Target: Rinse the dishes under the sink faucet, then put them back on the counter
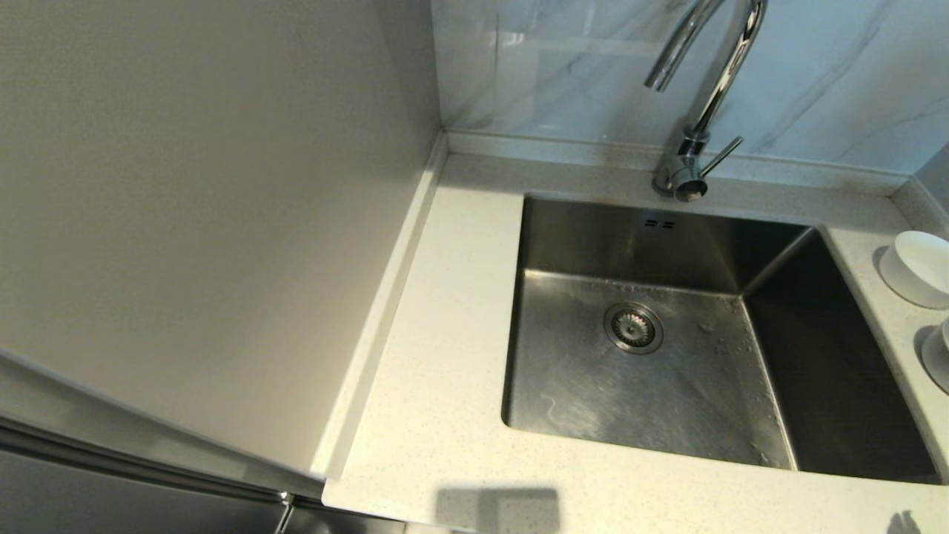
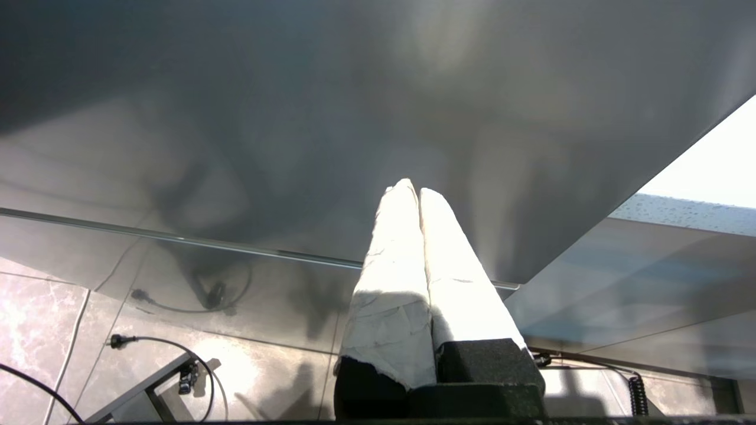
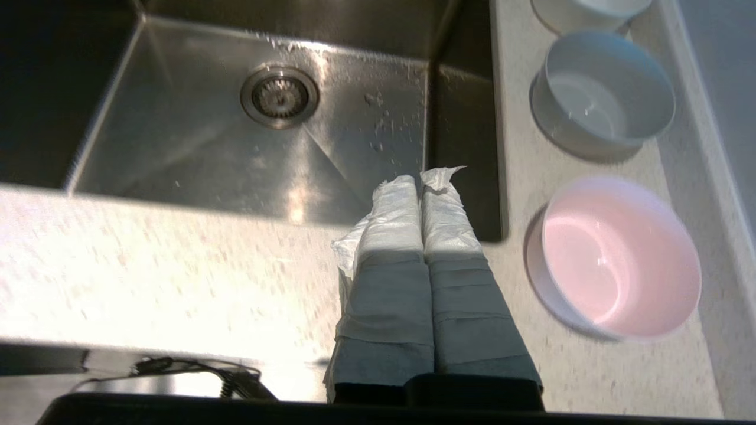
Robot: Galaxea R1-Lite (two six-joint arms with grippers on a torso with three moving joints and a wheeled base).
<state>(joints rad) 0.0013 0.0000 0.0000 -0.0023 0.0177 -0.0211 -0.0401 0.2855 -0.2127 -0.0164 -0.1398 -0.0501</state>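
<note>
The steel sink (image 1: 586,393) with its round drain (image 1: 633,327) is sunk into the speckled counter (image 1: 445,356), and the chrome faucet (image 1: 697,141) rises behind it. Three dishes stand upright in a row on the counter right of the sink: a pink bowl (image 3: 620,257), a light grey bowl (image 3: 602,94) and a white bowl (image 3: 590,9). The head view catches only the white bowl (image 1: 919,267) and the grey one's edge (image 1: 938,356). My right gripper (image 3: 420,177) is shut and empty, hovering over the sink's near right corner (image 3: 460,195), left of the pink bowl. My left gripper (image 2: 413,188) is shut and empty, low beside the cabinet.
A plain beige wall panel (image 1: 207,208) closes off the counter's left side, with a raised edge strip (image 1: 385,319) along it. Marbled tiles (image 1: 852,74) back the faucet. Below the left gripper lie floor tiles with cables (image 2: 153,342).
</note>
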